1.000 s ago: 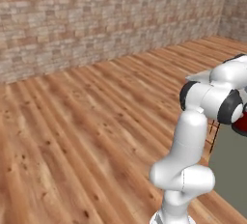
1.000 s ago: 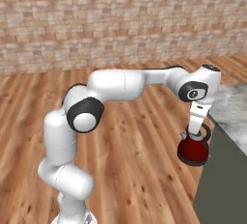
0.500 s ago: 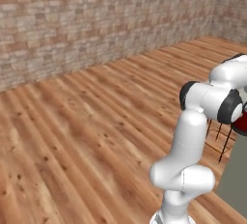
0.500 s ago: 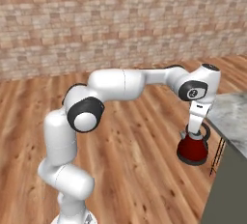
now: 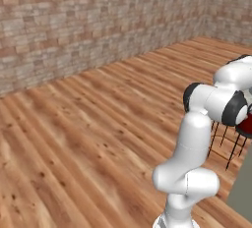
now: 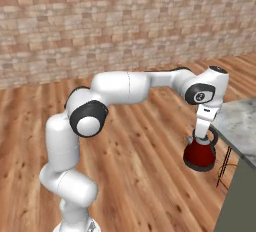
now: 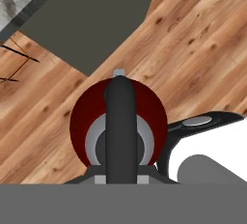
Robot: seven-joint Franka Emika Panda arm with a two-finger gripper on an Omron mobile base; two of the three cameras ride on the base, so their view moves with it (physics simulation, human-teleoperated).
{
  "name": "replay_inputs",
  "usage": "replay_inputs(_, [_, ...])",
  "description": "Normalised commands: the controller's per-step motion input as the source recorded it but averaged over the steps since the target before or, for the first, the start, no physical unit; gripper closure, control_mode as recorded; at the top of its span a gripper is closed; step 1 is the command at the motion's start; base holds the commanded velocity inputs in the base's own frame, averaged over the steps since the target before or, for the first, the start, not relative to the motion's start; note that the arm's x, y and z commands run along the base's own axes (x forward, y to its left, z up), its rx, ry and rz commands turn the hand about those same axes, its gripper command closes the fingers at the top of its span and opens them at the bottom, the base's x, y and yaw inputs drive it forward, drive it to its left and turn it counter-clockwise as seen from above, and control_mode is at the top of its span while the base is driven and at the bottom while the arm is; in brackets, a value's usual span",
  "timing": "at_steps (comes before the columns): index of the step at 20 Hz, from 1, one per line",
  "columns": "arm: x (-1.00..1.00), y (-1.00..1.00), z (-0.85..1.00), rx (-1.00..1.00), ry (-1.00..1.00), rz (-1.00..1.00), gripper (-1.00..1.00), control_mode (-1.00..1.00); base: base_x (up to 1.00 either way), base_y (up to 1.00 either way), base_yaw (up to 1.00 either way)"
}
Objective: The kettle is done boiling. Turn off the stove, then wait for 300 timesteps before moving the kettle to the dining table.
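- the gripper (image 6: 202, 140) is clenched on the handle of the red kettle (image 6: 199, 156), which hangs straight below it, in the air above the wooden floor (image 6: 150, 176).
- just right of the kettle lies the dining table (image 6: 240, 126), its pale top higher than the kettle's base.
- the table's far side is cut off; the fingertips show on either side of the handle.

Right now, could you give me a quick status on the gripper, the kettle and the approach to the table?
Gripper shut on kettle handle. Kettle hangs upright above wood floor, beside dining table edge. Nothing between them.
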Motion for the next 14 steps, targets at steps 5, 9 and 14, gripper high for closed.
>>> replay_inputs(5, [0.0,0.0,0.0,0.0,0.0,0.0,1.0,1.0,0.5,0.0,-0.16])
replay_inputs(9, [0.0,0.0,0.0,0.0,0.0,0.0,1.0,1.0,0.51,-0.02,-0.13])
replay_inputs(14, [0.0,0.0,0.0,0.0,0.0,0.0,1.0,1.0,0.51,-0.1,-0.11])
